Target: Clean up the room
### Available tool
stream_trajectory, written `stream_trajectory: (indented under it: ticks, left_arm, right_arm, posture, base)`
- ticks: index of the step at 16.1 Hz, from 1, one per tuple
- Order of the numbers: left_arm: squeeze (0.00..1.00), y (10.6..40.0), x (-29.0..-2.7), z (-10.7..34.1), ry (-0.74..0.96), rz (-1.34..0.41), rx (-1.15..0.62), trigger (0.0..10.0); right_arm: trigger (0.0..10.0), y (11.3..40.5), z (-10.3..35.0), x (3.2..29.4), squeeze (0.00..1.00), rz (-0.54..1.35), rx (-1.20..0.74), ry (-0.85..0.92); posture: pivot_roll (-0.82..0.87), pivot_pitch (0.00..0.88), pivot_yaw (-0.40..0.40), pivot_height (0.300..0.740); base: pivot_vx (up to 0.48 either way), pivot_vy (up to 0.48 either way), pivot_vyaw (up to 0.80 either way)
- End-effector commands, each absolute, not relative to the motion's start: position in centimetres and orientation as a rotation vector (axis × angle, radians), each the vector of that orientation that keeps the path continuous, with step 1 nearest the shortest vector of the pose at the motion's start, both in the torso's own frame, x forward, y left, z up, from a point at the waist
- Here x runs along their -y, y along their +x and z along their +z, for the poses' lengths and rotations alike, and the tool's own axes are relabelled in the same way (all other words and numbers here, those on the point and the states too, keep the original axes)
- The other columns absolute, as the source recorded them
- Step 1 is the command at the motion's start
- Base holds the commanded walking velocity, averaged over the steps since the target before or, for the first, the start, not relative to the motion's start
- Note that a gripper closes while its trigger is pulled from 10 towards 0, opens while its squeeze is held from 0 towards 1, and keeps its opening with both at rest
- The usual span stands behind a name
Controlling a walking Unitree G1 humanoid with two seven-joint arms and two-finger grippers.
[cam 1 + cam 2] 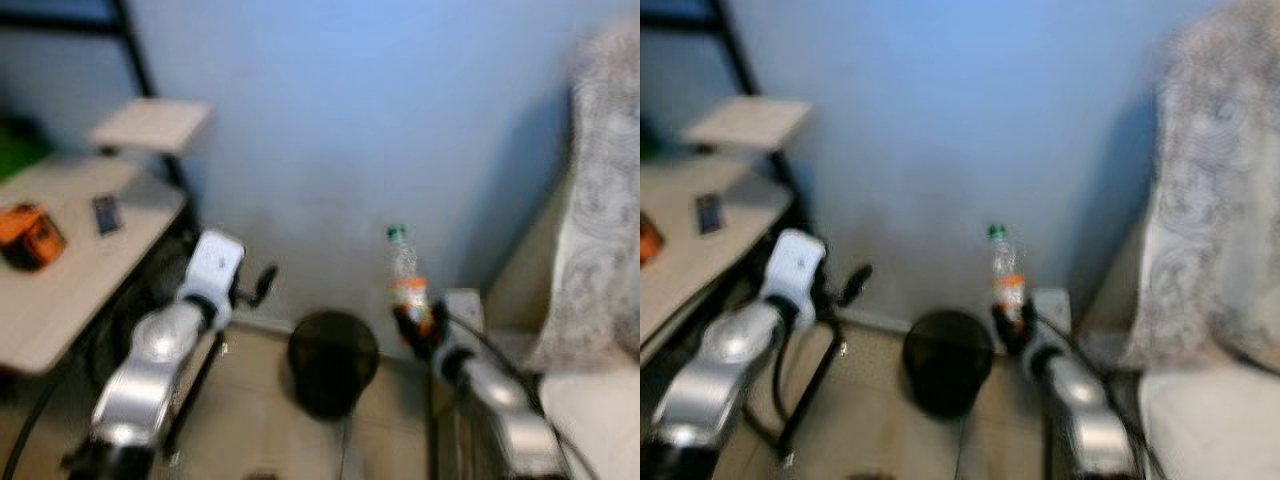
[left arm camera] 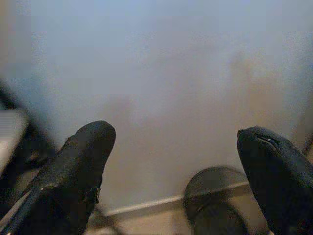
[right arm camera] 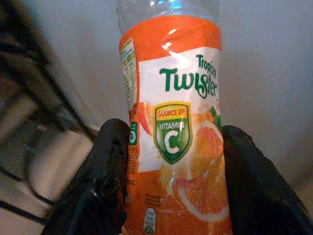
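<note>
With the right gripper (image 1: 418, 322) clenched around the upright orange bottle (image 3: 173, 122) held between its jaws, the black bin (image 1: 332, 360) sits just below and aside, so it should carry the bottle squarely over the rim before releasing, while the left gripper (image 2: 176, 166) hangs spread, holding nothing.
</note>
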State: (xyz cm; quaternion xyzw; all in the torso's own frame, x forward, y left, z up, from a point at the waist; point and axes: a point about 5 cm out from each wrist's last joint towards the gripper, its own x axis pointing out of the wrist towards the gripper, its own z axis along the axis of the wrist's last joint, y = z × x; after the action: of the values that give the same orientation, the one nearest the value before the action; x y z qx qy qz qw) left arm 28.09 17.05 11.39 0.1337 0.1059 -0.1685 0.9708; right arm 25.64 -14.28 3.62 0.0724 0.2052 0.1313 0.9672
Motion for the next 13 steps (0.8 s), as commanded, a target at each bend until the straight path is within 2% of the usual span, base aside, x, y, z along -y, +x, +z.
stream_trajectory:
  ticks: [1, 2, 13]
  left_arm:
    - [0.00, 28.13, -16.75, 11.54, 0.262, -0.349, -0.208, 10.0]
    - [0.00, 28.08, -16.90, 11.38, 0.257, -0.347, -0.217, 10.0]
    - [0.00, 28.01, -16.91, 11.29, 0.260, -0.358, -0.226, 10.0]
  right_arm:
    - [10.0, 25.92, 3.85, 14.70, 0.00, 0.234, -0.400, 0.119]
    - [10.0, 26.39, 3.89, 15.00, 0.00, 0.183, -0.403, 0.134]
    - [10.0, 26.66, 3.68, 14.82, 0.00, 0.193, -0.410, 0.081]
  posture:
    - [0.02, 0.000, -0.003, 0.740]
    - [0.01, 0.000, -0.002, 0.740]
    - [0.01, 0.000, -0.003, 0.740]
  base:
    - [0.000, 0.000, 0.00]
    - [0.296, 0.000, 0.00]
    - [0.322, 0.000, 0.00]
